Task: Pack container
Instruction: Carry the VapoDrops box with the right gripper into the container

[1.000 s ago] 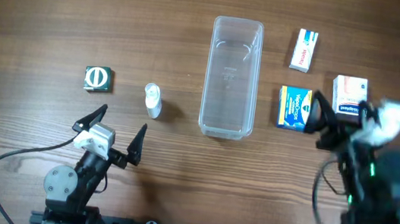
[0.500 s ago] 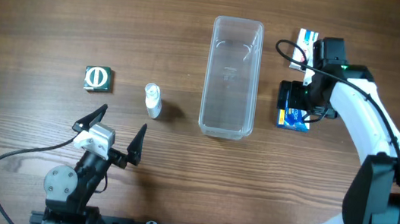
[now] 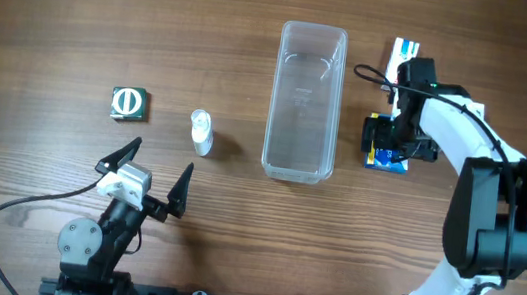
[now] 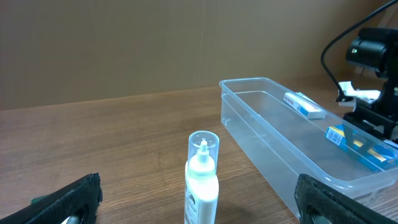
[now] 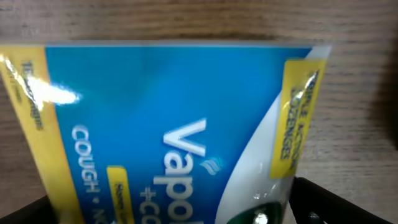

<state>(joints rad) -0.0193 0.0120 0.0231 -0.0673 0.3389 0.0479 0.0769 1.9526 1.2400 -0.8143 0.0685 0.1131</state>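
Note:
The clear plastic container (image 3: 304,102) stands empty at the table's middle; it also shows in the left wrist view (image 4: 292,140). My right gripper (image 3: 397,142) is down over the blue and yellow cough-drop box (image 3: 389,162) just right of the container. The fingers straddle the box, which fills the right wrist view (image 5: 161,124). I see no closed grip. My left gripper (image 3: 146,175) is open and empty near the front edge, with the small white bottle (image 3: 202,132) standing upright ahead of it (image 4: 202,180).
A dark green box with a white round mark (image 3: 130,103) lies at the left. A white and red box (image 3: 403,56) lies behind the right gripper, partly covered by the arm. The right arm (image 3: 467,132) reaches over the table's right side.
The right arm has swung in from the right edge and come down over the blue box. The left arm and the other things have not moved.

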